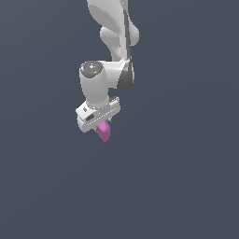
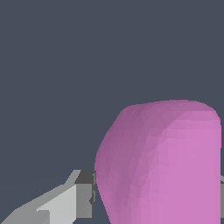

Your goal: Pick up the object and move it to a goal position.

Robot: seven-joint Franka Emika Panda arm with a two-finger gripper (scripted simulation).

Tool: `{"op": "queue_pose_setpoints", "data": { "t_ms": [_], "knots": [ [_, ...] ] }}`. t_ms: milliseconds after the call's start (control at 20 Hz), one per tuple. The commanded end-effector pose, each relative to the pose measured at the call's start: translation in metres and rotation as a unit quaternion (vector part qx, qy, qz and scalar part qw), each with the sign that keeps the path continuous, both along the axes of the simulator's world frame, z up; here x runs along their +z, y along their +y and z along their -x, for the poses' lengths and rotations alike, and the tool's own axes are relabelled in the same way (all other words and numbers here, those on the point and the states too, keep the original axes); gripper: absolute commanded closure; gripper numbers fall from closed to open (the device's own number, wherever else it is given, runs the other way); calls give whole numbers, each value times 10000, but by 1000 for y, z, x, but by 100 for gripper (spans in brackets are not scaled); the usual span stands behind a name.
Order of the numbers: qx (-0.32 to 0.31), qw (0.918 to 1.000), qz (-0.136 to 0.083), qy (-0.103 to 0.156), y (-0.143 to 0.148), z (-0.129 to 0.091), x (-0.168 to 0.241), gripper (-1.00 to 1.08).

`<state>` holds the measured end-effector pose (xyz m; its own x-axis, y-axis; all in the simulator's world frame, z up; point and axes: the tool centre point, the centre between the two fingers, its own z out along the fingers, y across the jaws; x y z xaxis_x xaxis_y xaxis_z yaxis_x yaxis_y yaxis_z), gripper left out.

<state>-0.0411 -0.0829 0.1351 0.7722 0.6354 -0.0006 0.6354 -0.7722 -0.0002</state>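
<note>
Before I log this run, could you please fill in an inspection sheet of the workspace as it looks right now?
Surface: plain dark grey field; no edge or texture visible.
Job's things: pink lump sits between the fingers, sticking out below them; it fills much of the wrist view.
Clutter: nothing seen.
Grippers: gripper shut on the lump; one finger touches its side.
Cables: nothing seen.
Surroundings: only the white arm; no goal marker seen.

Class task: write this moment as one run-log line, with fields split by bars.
phase: carry | gripper: shut on pink lump | fingers: against lump's side | lump: hangs below gripper | goal: not visible
</note>
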Motion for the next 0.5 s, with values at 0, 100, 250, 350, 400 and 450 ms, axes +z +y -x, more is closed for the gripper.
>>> {"op": "queue_pose_setpoints", "data": {
  "t_ms": [0,100,250,350,400,450],
  "knots": [
    [4,10000,3,-5,7,0,22,108],
    [4,10000,3,-5,12,0,42,108],
    [4,10000,3,-5,22,0,75,108],
    [4,10000,3,-5,28,0,97,108],
    [4,10000,3,-5,31,0,107,108],
    [4,10000,3,-5,34,0,117,108]
  ]
}}
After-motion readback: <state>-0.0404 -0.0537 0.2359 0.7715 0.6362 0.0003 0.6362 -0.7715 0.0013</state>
